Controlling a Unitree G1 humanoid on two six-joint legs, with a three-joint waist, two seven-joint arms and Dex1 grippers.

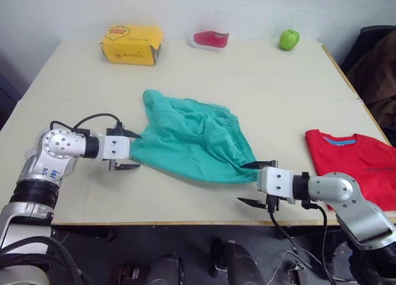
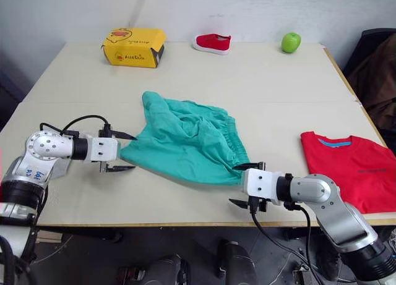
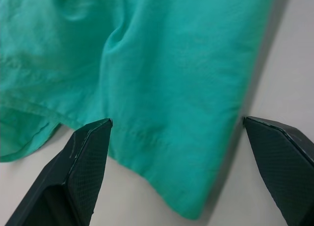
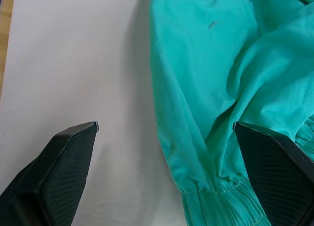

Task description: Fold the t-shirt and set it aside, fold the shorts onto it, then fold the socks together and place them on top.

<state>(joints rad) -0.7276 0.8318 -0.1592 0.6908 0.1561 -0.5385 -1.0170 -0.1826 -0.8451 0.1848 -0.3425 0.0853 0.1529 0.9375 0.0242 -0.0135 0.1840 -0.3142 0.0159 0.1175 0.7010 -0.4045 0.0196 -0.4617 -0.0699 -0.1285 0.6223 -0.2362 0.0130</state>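
We see the shorts lying crumpled in the middle of the frame on the table, spread between the two grippers. The left gripper, at centre left, has its fingers wide apart, one above and one below the edge of the shorts; in the left wrist view the cloth hem lies between the two fingers without being pinched. The right gripper, at lower centre right, is also spread wide, its upper finger at the gathered waistband corner of the shorts and its lower finger over bare table near the front edge. In the right wrist view the waistband reaches toward one finger, but we cannot tell whether it touches.

The t-shirt lies at the right edge of the frame, well apart from the shorts. Along the top of the frame we see a yellow box, a small red shoe and a green apple.
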